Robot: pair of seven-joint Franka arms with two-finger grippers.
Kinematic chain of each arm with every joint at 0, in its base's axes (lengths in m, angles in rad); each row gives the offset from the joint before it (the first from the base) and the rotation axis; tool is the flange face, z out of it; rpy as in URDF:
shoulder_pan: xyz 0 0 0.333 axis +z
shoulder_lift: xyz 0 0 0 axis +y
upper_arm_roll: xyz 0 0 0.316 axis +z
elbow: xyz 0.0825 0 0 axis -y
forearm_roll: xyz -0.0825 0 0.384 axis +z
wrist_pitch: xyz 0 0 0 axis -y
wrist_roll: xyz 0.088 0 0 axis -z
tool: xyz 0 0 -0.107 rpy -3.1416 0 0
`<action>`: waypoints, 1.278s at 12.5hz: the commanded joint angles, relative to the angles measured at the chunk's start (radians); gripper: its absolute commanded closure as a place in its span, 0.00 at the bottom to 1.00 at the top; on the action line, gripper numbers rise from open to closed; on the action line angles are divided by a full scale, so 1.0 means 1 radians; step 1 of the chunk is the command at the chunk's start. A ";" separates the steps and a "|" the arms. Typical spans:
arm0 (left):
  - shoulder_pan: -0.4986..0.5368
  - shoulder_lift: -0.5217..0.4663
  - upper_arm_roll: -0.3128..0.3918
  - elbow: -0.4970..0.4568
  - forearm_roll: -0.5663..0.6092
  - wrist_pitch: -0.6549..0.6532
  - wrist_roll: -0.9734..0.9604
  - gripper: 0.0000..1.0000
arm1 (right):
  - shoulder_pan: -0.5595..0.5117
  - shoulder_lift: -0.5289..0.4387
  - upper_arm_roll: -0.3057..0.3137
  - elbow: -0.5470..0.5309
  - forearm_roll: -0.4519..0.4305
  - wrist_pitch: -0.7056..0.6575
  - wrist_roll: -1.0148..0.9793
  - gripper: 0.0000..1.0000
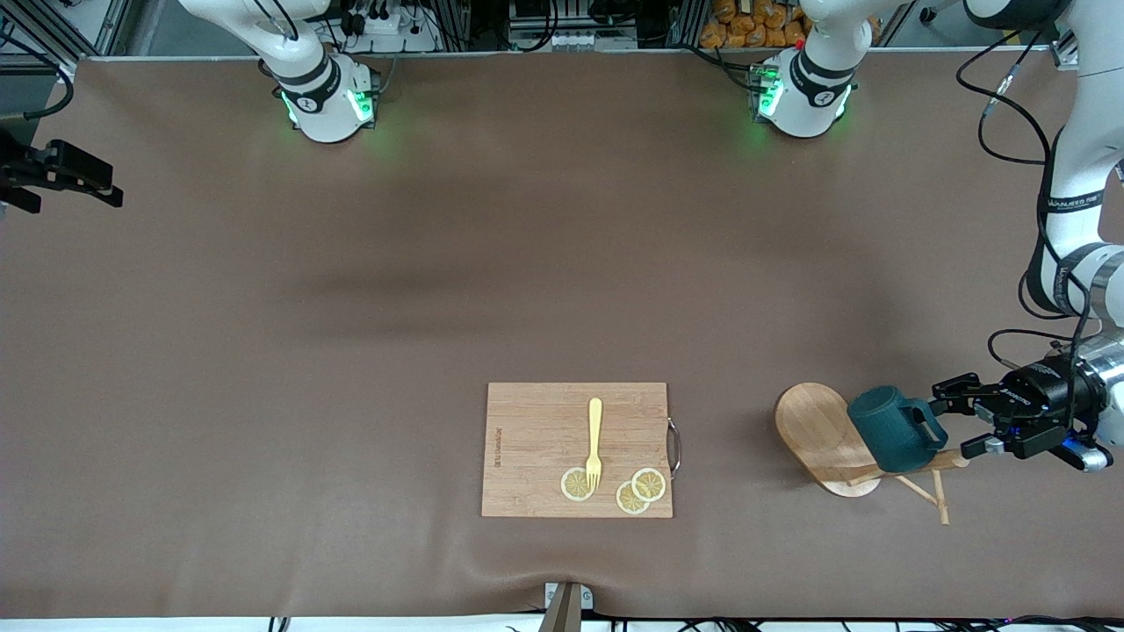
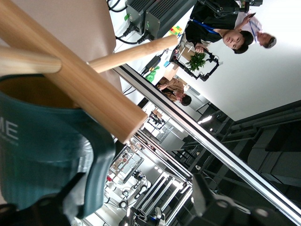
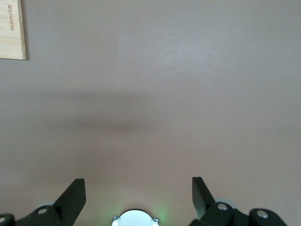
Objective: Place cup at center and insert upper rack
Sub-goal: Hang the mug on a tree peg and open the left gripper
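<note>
The upper rack (image 1: 817, 426), a light wooden mug tree, stands upright toward the left arm's end of the table. Its post (image 2: 80, 84) points up, with thin pegs branching off near the top. The dark teal cup (image 1: 889, 432) hangs on one of the pegs, and a peg crosses its tan mouth (image 2: 28, 92). My left gripper (image 1: 957, 420) is open, its fingers spread on either side of the cup's handle (image 2: 96, 179) without pinching it. My right gripper (image 1: 79, 180) waits at the right arm's end of the table, open (image 3: 138, 193) over bare tablecloth.
A rectangular wooden cutting board (image 1: 544, 439) lies near the table's front edge, nearer the middle than the rack. It carries a yellow fork (image 1: 594, 439) and three lemon slices (image 1: 639, 491). One corner of the board (image 3: 10, 28) shows in the right wrist view.
</note>
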 commanded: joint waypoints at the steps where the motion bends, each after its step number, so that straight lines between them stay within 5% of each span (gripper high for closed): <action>1: 0.000 -0.029 0.002 0.015 0.028 -0.017 -0.036 0.00 | 0.005 -0.018 -0.003 -0.011 0.003 -0.005 -0.005 0.00; 11: 0.014 -0.116 0.003 0.052 0.247 -0.017 -0.125 0.00 | 0.005 -0.018 -0.003 -0.009 0.003 -0.003 -0.005 0.00; 16: 0.001 -0.211 -0.007 0.109 0.514 -0.017 -0.157 0.00 | 0.005 -0.018 -0.003 -0.011 0.003 -0.003 -0.005 0.00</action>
